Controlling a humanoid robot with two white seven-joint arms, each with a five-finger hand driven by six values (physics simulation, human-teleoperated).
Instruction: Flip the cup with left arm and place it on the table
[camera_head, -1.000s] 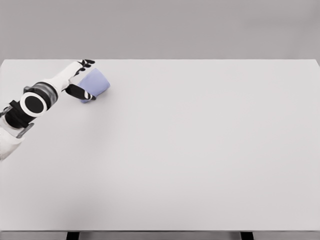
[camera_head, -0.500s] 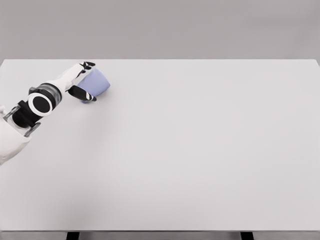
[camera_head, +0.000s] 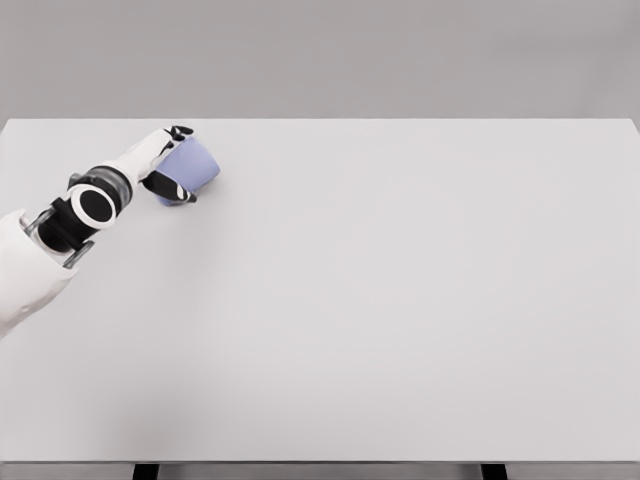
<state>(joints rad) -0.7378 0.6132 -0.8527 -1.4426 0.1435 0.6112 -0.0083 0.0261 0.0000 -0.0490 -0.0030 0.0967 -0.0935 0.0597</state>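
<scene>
A pale blue cup (camera_head: 192, 168) lies tilted on its side at the far left of the white table (camera_head: 400, 300), its closed end pointing right. My left hand (camera_head: 172, 162) wraps around the cup's left end, with dark fingertips (camera_head: 179, 131) above it and the thumb below. The fingers are curled onto the cup. The white left arm runs down to the lower left edge. No right arm shows.
The table's far edge runs just behind the cup. Two dark table legs (camera_head: 146, 471) show below the front edge.
The left arm's elbow and forearm have shifted slightly right and up. The hand stays closed on the cup, which has barely moved.
</scene>
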